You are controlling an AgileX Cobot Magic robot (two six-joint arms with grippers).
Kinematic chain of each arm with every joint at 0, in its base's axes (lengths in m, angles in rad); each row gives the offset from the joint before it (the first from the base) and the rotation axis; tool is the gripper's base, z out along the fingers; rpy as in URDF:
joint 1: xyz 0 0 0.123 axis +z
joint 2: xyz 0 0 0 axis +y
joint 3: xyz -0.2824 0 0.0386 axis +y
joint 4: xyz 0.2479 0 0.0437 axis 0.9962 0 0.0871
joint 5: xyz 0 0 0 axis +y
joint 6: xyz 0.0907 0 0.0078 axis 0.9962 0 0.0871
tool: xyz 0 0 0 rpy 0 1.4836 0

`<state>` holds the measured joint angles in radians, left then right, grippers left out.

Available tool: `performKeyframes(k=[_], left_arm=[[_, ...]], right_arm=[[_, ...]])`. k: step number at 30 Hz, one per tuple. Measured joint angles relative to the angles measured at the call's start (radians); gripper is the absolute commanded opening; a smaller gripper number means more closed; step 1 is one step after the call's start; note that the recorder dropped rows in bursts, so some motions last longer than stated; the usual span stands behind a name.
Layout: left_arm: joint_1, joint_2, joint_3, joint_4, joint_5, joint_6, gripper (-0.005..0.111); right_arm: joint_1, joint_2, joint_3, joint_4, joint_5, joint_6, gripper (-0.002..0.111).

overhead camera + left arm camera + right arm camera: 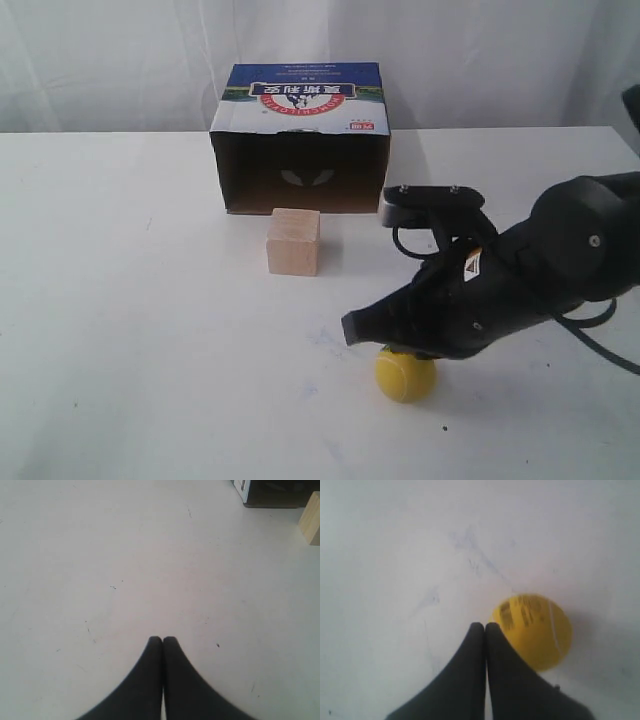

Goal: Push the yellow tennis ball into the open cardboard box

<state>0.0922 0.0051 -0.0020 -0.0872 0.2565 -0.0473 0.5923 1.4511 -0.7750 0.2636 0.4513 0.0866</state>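
The yellow tennis ball (pixel 405 375) lies on the white table near the front, partly under my right arm; its printed label shows on the ball (pixel 536 629) in the right wrist view. My right gripper (pixel 352 328) is shut and empty, its tip just left of and above the ball; the gripper (pixel 485 626) has one finger's side against or very near the ball. The open cardboard box (pixel 300 140) stands at the back with its dark opening facing front. My left gripper (pixel 162 640) is shut over bare table and does not show in the exterior view.
A pale wooden cube (pixel 293 241) stands just in front of the box's opening, between it and the ball; the cube (pixel 311 518) and a box corner (pixel 272 492) show in the left wrist view. A white curtain hangs behind the table (pixel 120 330).
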Motion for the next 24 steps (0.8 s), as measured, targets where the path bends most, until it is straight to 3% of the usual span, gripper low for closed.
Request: performKeyframes(k=[7, 24], left_arm=[[0.000, 0.000, 0.000, 0.000, 0.000, 0.000, 0.000], [0.000, 0.000, 0.000, 0.000, 0.000, 0.000, 0.000]], right_arm=[[0.029, -0.045, 0.008, 0.000, 0.139, 0.034, 0.000], [0.036, 0.136, 0.038, -0.006, -0.178, 0.044, 0.000]])
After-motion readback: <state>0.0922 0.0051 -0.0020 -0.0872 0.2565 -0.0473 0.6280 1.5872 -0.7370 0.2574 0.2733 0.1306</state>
